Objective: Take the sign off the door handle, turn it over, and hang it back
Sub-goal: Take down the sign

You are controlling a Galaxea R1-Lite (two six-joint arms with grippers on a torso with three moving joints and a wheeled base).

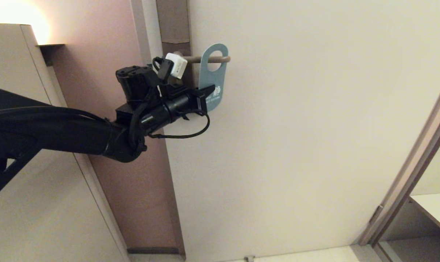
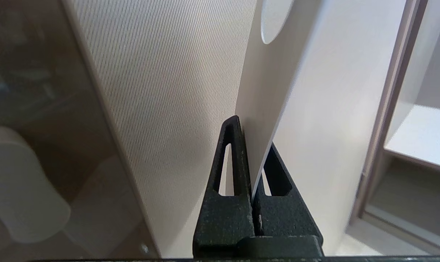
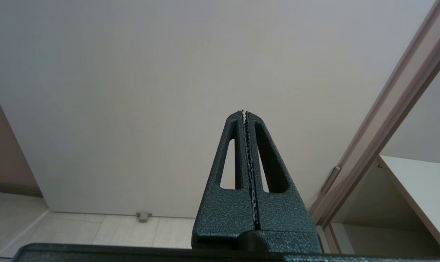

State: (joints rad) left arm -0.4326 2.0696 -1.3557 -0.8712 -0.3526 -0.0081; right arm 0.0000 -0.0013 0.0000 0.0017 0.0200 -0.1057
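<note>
Hanging by its oval hole, the sign (image 1: 213, 76) sits on the door handle (image 1: 212, 59), blue face outward with white lettering near its lower end. The handle is a slim horizontal lever running from a brown backplate (image 1: 173, 25) across the pale door (image 1: 314, 127), and its free end pokes just past the sign's hole.

The left tool (image 1: 204, 97) reaches in from the left and is clamped on the sign's lower edge; in the left wrist view its two black fingers (image 2: 234, 160) pinch the thin card (image 2: 267, 109) between them (the white face shows there, with the hole up near the frame's edge). A white camera block (image 1: 176, 65) on that wrist sits close in front of the backplate, hiding the handle's root.

The right tool (image 3: 244, 116) is out of the head view; its own camera shows the fingers pressed together on nothing, pointing at the door. A small door stop (image 3: 143, 217) sits at the door's foot on the tiled floor (image 3: 78, 229).
</note>
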